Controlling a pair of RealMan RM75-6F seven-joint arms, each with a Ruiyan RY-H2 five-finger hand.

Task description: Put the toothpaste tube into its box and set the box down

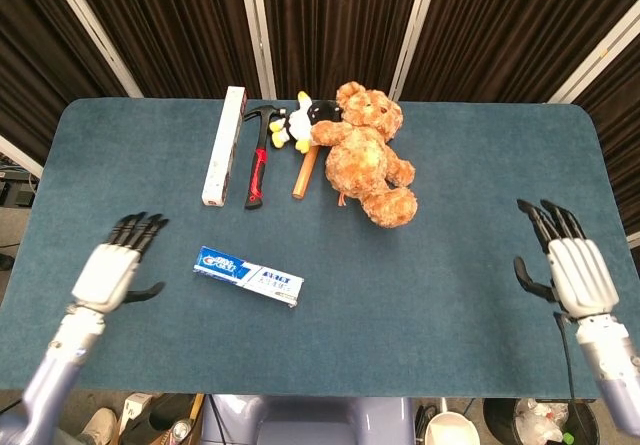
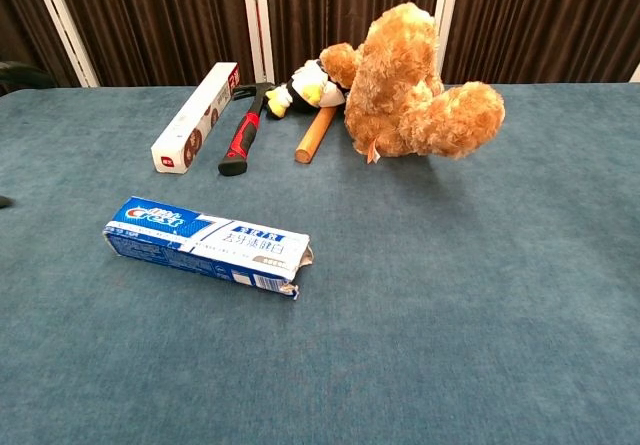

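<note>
The blue and white toothpaste box lies flat on the blue table, its end flap at the right slightly ajar. No tube shows outside the box. My left hand hovers to the left of the box, apart from it, with fingers spread and nothing held. My right hand is over the table's right edge, fingers spread and empty. Only dark fingertips of the left hand show at the left edge of the chest view.
At the back of the table lie a long white box, a red-handled hammer, a wooden handle, a small penguin toy and a brown teddy bear.
</note>
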